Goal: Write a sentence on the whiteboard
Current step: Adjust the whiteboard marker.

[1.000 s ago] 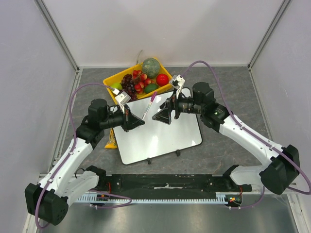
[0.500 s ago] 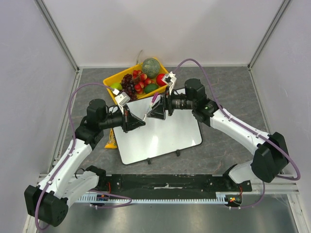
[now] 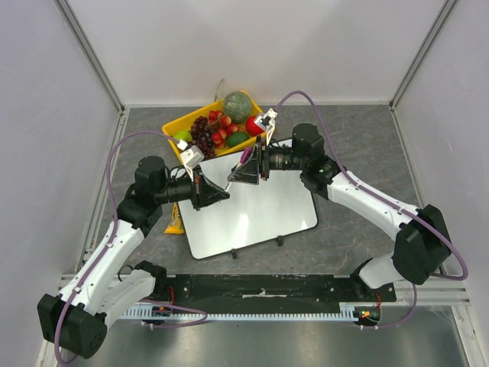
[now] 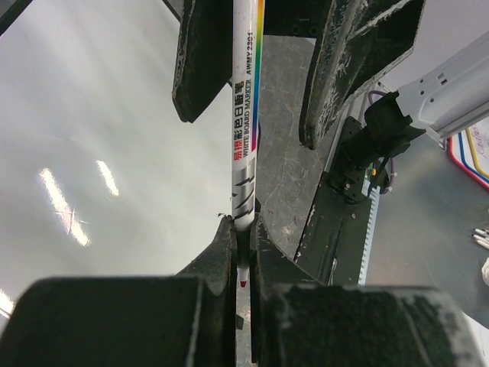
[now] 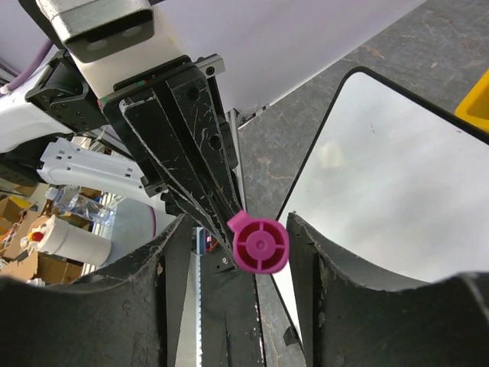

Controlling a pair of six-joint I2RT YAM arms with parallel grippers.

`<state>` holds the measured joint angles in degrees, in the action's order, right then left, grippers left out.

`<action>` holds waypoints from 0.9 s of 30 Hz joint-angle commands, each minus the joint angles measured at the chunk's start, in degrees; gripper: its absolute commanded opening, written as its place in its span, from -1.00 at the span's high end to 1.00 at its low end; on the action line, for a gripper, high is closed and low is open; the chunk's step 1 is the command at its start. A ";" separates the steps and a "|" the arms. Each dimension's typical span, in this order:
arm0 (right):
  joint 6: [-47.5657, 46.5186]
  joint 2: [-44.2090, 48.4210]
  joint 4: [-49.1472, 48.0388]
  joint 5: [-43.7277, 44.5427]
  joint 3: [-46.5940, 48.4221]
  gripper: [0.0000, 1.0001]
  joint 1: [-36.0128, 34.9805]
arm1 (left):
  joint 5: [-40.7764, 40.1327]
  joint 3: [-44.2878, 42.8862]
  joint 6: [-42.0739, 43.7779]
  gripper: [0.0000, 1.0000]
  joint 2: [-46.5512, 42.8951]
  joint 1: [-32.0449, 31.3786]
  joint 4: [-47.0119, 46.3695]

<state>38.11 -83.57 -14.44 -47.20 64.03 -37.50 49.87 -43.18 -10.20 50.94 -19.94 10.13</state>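
The whiteboard (image 3: 260, 214) lies flat on the grey table, also seen under both wrists (image 4: 99, 153) (image 5: 397, 199). My left gripper (image 3: 223, 193) (image 4: 243, 245) is shut on the tip end of a white whiteboard marker (image 3: 232, 177) (image 4: 246, 130), holding it above the board. The marker's magenta cap (image 3: 244, 157) (image 5: 260, 245) points at my right gripper (image 3: 244, 171) (image 5: 237, 223). That gripper is open, its fingers (image 4: 202, 61) standing either side of the cap with a small gap on each side.
A yellow tray (image 3: 176, 126) of fruit stands just behind the board. A small yellow object (image 3: 174, 220) lies at the board's left edge. Two black clips (image 3: 279, 241) sit on the board's near edge.
My right gripper has moved left onto the marker's cap end, and its jaws have narrowed around the cap. The left gripper and marker have stayed in place.
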 commanded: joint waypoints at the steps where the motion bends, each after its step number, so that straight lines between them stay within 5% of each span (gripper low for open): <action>1: 2.93 -1.15 -4.63 -3.60 -0.92 -0.15 0.23 | 2.34 -1.29 0.97 0.96 -0.67 0.17 -2.13; 14: 2.23 -0.54 -3.58 -3.16 -2.15 0.24 0.23 | 3.39 -1.12 1.49 0.96 -0.75 0.26 -2.22; 19: 3.20 -1.24 -3.93 -4.04 -1.98 0.50 0.23 | 3.83 -1.12 1.58 0.96 -0.66 0.17 -2.22; 24: 3.73 -1.60 -3.93 -3.69 -2.24 1.00 0.23 | 3.84 -1.03 1.67 0.96 -0.57 0.26 -2.13; 27: 3.38 -1.51 -3.41 -3.34 -2.42 1.00 0.23 | 3.83 -1.12 1.76 0.96 -0.58 0.17 -2.13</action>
<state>40.73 -84.62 -16.84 -50.17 62.06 -37.50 51.40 -43.18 -10.20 50.89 -19.94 10.17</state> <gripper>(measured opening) 0.061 0.048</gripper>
